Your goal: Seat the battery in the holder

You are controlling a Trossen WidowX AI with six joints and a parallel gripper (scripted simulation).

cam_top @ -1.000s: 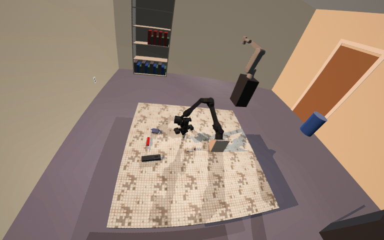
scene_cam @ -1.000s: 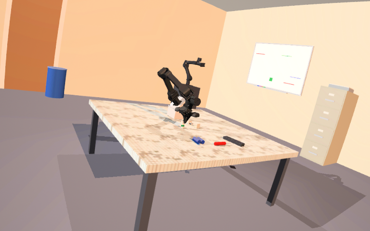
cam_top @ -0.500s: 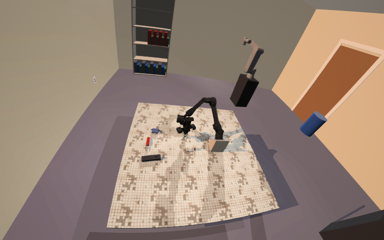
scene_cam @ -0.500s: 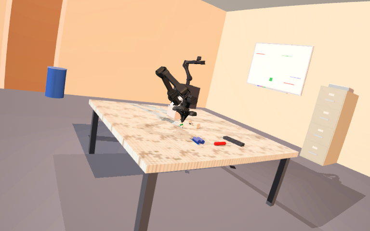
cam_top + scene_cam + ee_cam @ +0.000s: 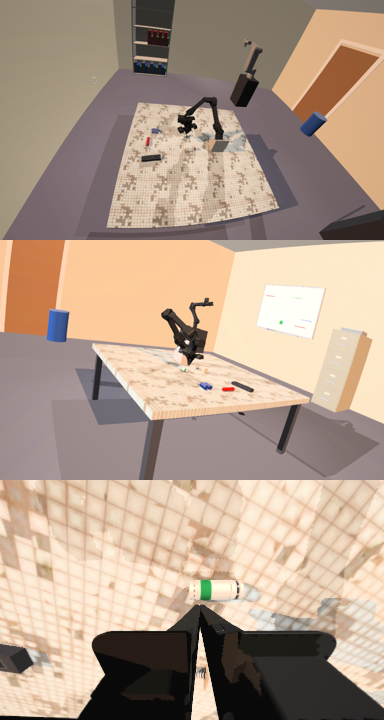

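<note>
1 view only, the wrist camera, shows my gripper [image 5: 199,609] fully closed on nothing, its tips just below the battery [image 5: 216,590] without a clear touch. That battery lies on the table [image 5: 75,555] at frame centre, long axis left-right, green band left. From the exterior view, the holder [image 5: 201,369] sits empty, right of it.

No readable text, label, brand, number or sign is showing in any view. The white wall-mounted whiteboard [image 5: 290,310] is carrying only short coloured strokes and a small green square, none forming letters. The beige metal filing cabinet [image 5: 338,370] is showing pale drawer label plates, too small and blank to read.
</note>
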